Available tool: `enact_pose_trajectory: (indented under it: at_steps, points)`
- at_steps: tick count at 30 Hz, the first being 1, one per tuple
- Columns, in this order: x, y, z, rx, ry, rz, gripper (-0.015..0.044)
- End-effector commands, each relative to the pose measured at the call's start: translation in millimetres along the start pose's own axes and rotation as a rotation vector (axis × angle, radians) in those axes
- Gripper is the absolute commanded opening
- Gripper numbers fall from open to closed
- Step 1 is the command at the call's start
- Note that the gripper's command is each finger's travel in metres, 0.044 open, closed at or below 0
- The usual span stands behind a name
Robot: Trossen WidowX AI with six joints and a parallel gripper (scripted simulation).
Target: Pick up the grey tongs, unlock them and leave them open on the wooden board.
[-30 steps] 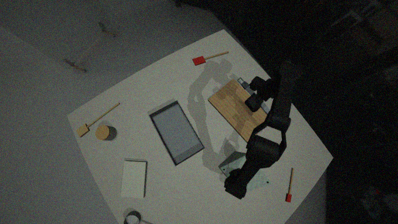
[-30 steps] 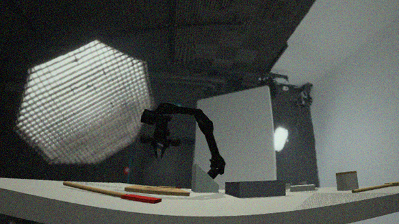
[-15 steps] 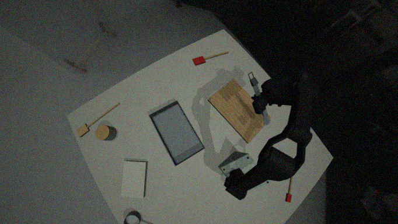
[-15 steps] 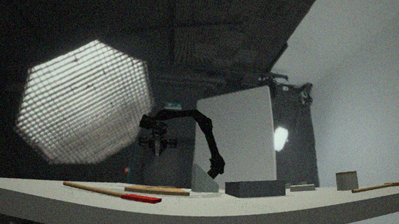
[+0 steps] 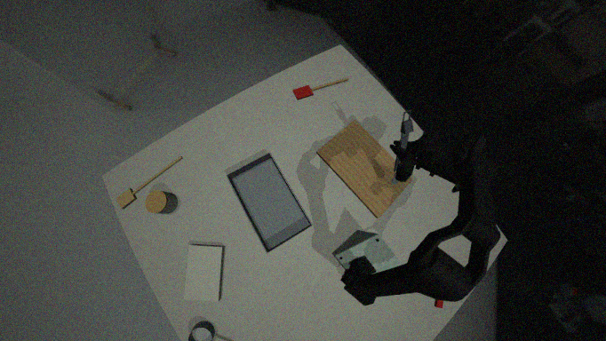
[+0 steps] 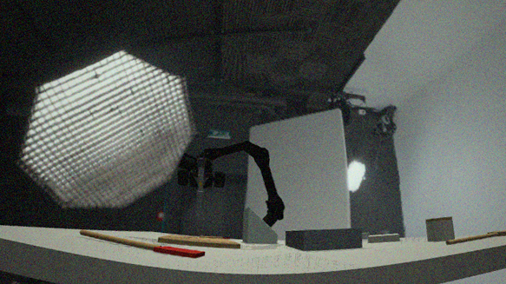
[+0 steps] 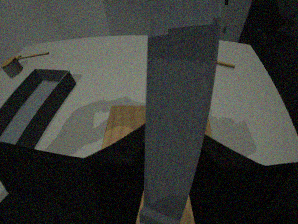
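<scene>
My gripper (image 5: 402,154) (image 6: 201,178) (image 7: 166,128) is shut on the grey tongs (image 5: 403,131) (image 6: 202,169) (image 7: 177,100), held high above the table near the wooden board's right edge in the top view. A thin loop shows at the tongs' upper end there. In the wrist view they fill the middle as one long bar, so I cannot tell whether their arms are locked. The wooden board (image 5: 351,175) (image 6: 199,241) (image 7: 117,125) lies flat, partly hidden by the gripper and tongs. The roasting tin (image 5: 286,233) (image 6: 325,240) (image 7: 52,102) stands left of it in the top view, with nothing across it.
A pale angled bracket (image 5: 384,250) (image 6: 257,230) stands by the arm's base. A red-headed spatula (image 5: 303,92) (image 6: 180,252) lies beyond the board. A wooden spatula (image 5: 126,198), a cork-topped cylinder (image 5: 156,202) (image 6: 440,230) and a white block (image 5: 204,272) are beyond the tin.
</scene>
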State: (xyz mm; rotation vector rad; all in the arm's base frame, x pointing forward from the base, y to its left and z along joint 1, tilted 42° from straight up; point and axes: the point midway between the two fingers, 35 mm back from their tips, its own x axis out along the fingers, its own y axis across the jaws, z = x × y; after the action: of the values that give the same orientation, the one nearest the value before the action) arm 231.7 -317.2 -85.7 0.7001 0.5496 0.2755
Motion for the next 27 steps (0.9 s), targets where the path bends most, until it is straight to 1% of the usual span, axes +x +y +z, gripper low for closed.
enact_pose_trajectory:
  at_steps: [1, 6, 27]
  points:
    - [-11.9, 4.1, 6.1, -0.022, -0.111, -0.003, -0.0150]
    - [-25.2, 9.1, 9.1, -0.040, -0.237, -0.004, -0.0150]
    - [-25.7, 9.3, 9.2, -0.041, -0.242, -0.004, -0.0150]
